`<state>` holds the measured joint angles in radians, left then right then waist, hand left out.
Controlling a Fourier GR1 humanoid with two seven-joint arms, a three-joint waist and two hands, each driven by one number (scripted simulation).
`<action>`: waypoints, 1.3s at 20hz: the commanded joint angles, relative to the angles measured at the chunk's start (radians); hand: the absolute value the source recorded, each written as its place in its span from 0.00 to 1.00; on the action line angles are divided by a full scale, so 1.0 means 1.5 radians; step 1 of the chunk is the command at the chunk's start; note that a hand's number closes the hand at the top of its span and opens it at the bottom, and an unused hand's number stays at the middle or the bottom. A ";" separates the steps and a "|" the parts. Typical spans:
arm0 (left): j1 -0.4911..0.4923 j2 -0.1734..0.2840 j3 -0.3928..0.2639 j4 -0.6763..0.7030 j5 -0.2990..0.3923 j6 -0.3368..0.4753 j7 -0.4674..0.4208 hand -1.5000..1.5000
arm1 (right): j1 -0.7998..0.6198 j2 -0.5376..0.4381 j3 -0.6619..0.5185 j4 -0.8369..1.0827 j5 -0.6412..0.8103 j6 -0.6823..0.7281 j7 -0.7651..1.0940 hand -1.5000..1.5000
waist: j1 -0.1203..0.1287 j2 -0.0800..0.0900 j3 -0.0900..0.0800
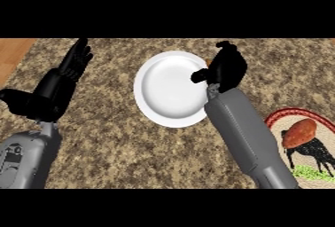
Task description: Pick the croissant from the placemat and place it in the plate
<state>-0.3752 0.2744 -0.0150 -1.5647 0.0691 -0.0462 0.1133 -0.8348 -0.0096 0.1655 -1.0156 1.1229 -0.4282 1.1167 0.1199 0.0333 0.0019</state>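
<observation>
A white plate (169,88) lies on the speckled counter, just left of the middle. My right hand (226,66) hangs over the plate's right rim with its fingers curled. A small orange bit of the croissant (208,62) shows between thumb and fingers; the hand hides the rest of it. The round red-rimmed placemat (278,116) lies at the right edge, beside my right forearm. It shows a black animal figure, a green patch and a reddish-brown oval (300,133); I cannot tell whether that oval is printed or lying on the mat.
My left hand (56,86) rests open at the left, fingers pointing up, well away from the plate. A strip of wooden surface (13,51) shows at the far left corner. Bare counter spreads below the plate, between both forearms.
</observation>
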 commanded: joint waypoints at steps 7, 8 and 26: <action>0.004 -0.002 0.004 0.003 -0.002 0.003 0.000 0.50 | -0.072 0.006 -0.045 0.080 0.004 -0.332 0.041 0.00 | -0.006 -0.006 0.000; -0.003 0.002 0.007 0.016 -0.008 0.003 -0.007 0.50 | -0.072 0.006 -0.044 0.080 0.002 -0.358 0.034 0.00 | -0.018 -0.007 -0.001; 0.055 0.024 0.049 0.003 0.000 0.002 -0.002 0.50 | 0.192 0.006 0.155 -0.128 0.096 -0.530 0.150 0.00 | -0.086 -0.034 -0.002</action>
<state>-0.2990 0.3049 0.0517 -1.5664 0.0704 -0.0382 0.1115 -0.6618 -0.0020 0.3000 -1.1012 1.2038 -1.1432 1.1501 0.0074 -0.0145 -0.0013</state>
